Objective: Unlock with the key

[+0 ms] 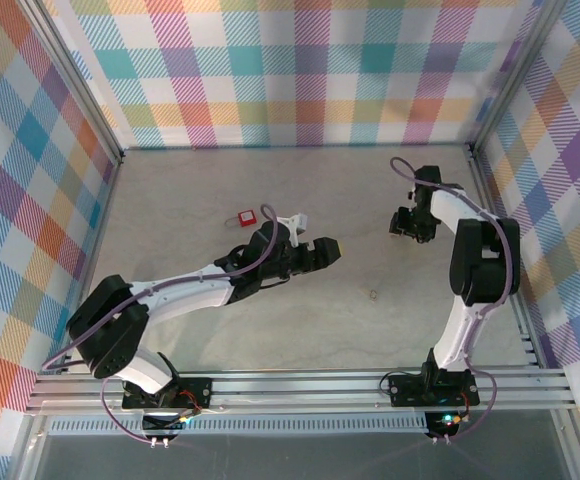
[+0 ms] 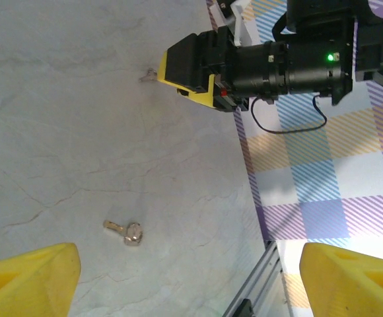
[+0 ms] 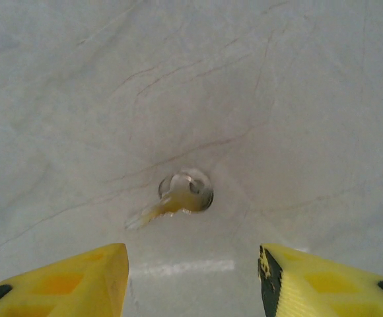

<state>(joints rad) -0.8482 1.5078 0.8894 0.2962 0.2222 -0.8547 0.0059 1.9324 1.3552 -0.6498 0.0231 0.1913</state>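
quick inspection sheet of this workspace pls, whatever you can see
surface: pale marbled tabletop, no spills seen
job's things: red padlock lying beyond the left arm; one key flat on the table below the right hand; a second key flat on the table nearer the left hand
clutter: nothing seen
hands: left hand open, empty; right hand open over its key, not gripping it
cables: purple cable looped at the right wrist
surroundings: plaid walls; aluminium frame along the near edge
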